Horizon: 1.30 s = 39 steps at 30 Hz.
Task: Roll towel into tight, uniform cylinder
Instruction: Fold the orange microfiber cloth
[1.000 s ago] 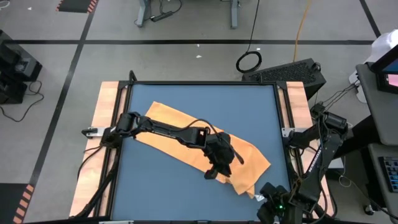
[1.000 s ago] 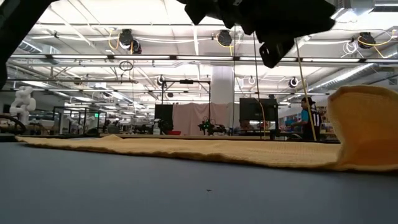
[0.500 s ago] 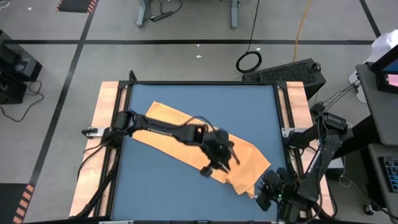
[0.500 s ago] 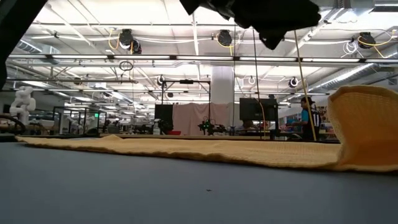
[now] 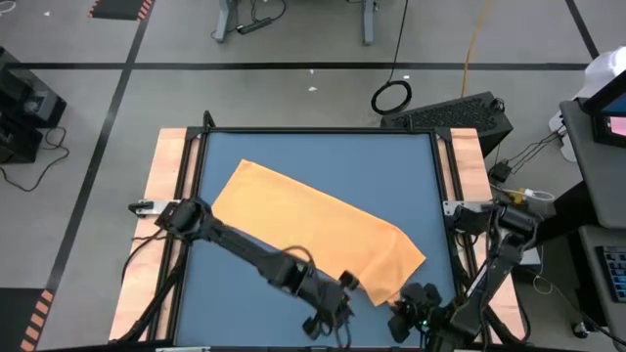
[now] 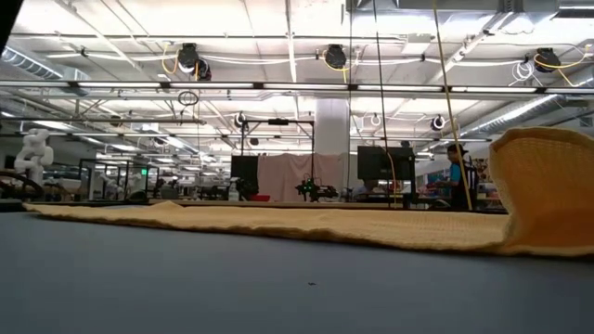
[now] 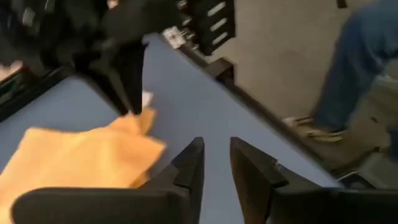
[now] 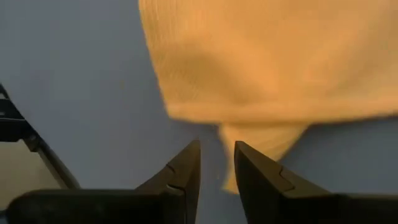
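Table (image 5: 235, 264), blue-surfaced, carries the towel (image 5: 313, 220), which lies flat as a long diagonal strip from the far left toward the near right corner, with a small fold at its near right end. No roll has been formed, so the step in hand appears to be repositioning before the first fold.

Left gripper (image 5: 328, 313) hangs above bare table near the front edge, just beside the towel's near edge and clear of it; its fingers (image 7: 189, 165) stand slightly apart with nothing between them.

Right gripper (image 5: 409, 315) sits at the towel's near right corner, fingers (image 8: 186, 165) narrowly parted and empty.

The next move likely calls for both grippers to pinch one short end and turn it over evenly.

No containers are in view.
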Motion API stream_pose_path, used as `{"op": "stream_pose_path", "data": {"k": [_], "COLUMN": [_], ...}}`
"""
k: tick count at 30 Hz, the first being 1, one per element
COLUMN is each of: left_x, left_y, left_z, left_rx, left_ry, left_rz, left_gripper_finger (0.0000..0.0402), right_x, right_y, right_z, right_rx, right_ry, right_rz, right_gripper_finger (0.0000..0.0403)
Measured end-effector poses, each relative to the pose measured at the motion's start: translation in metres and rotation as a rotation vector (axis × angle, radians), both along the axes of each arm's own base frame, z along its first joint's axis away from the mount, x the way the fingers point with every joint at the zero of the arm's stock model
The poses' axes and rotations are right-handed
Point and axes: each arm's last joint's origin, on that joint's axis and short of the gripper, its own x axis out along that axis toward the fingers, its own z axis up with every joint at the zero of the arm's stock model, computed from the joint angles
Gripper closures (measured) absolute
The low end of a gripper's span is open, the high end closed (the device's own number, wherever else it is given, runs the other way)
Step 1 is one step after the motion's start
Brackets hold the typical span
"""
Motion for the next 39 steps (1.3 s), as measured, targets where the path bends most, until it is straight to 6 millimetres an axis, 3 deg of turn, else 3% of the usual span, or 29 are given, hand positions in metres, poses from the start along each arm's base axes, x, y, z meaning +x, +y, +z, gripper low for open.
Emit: {"op": "stream_pose_path", "data": {"k": [5,9,19,26,31,39], "left_x": [-0.003,0.002,0.011,0.016,0.026,0.040], "left_y": [-0.014,-0.015,0.010,0.012,0.012,0.005], "left_z": [-0.019,-0.029,-0.037,-0.034,-0.034,-0.079], "left_rx": [0.030,0.052,0.182,0.245,0.240,0.408], "left_ry": [0.043,0.016,0.027,-0.054,-0.167,-0.278], "left_rz": [0.028,0.056,0.105,0.084,0.060,-0.088], "left_gripper_finger": [0.0247,0.0210,0.0203,0.0203,0.0203,0.0203], "right_x": [0.009,0.009,0.009,0.009,0.009,0.004], "right_y": [0.013,0.015,0.011,0.011,0.015,0.032], "right_z": [-0.025,-0.029,-0.038,-0.040,-0.028,0.017], "right_rx": [0.045,0.036,-0.070,-0.114,-0.172,-0.184], "right_ry": [-0.014,0.035,0.054,0.032,0.085,0.194], "right_rz": [0.005,0.014,0.045,0.067,0.094,0.115], "right_gripper_finger": [0.0308,0.0290,0.0247,0.0213,0.0218,0.0259]}}
